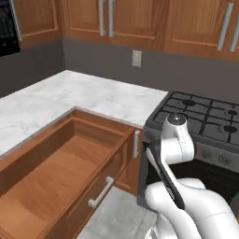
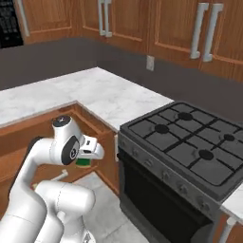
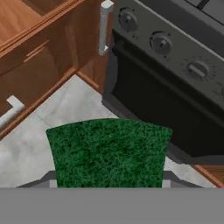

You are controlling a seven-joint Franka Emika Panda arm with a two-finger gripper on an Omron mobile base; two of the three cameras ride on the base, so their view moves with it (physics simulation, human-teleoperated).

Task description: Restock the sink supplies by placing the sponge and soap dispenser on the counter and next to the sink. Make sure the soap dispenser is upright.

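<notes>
The sponge turns its green top to the hand view, held between the fingers of my gripper, which is shut on it. From the right base view the sponge peeks out green and yellow under the gripper, low in front of the cabinets and above the floor. The white marble counter runs around the corner behind. The soap dispenser and the sink are out of view.
A wide wooden drawer stands pulled out on the left, nothing in it, its handle facing outward. A black gas stove with its oven door stands to the right. Upper cabinets hang above.
</notes>
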